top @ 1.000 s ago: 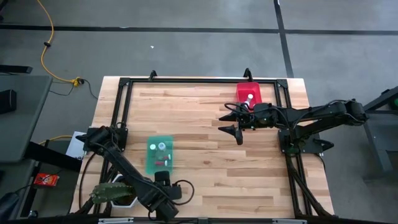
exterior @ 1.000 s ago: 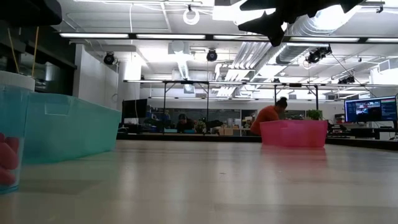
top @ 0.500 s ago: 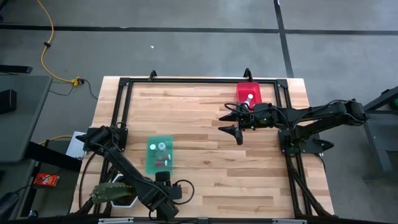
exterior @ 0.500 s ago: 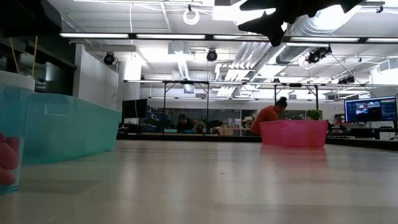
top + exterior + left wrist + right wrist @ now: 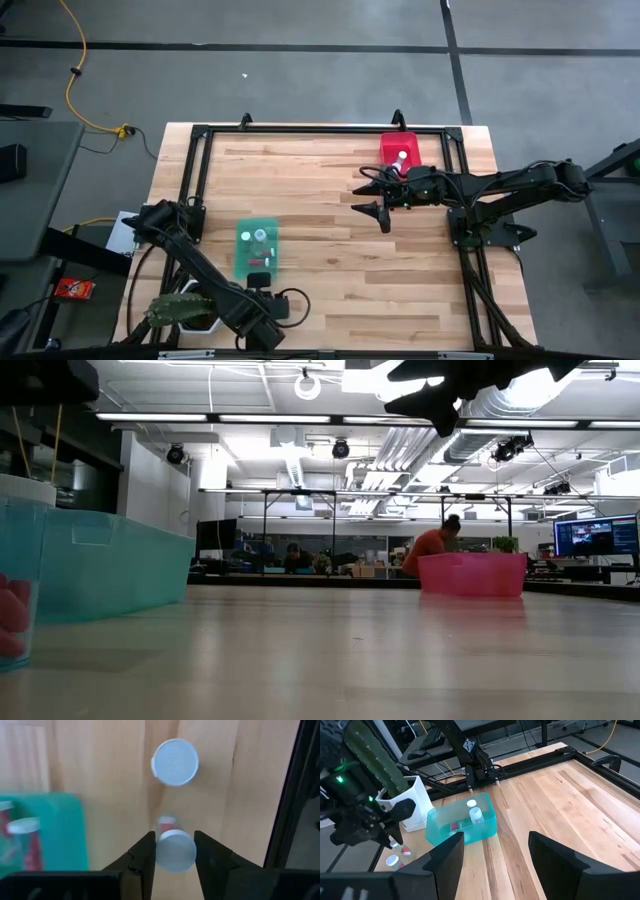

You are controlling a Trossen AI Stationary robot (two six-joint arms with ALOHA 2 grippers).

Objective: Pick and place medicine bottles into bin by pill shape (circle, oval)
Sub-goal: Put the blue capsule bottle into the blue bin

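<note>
- Left end effector [image 5: 174, 851]: its two fingers [image 5: 144, 857] sit closed against the cap of a bottle [image 5: 175, 851], gripping it over the bench [image 5: 100, 760]
- Just ahead of that end effector stands a second bottle [image 5: 175, 762], upright and apart from the held one; the teal bin [image 5: 42, 827] lies beside the end effector, with a red-filled bottle inside
- To do this step well, I'd judge: lift straight up until the held bottle clears the neighbour, then carry it over the teal bin's wall and release low inside so it does not bounce out
- The grip is on the cap only, so move slowly; the bottle could swing or slip
- Right end effector [image 5: 369, 193]: spread wide and empty, waiting in the air near the red bin [image 5: 401, 150], well apart from the left one
</note>
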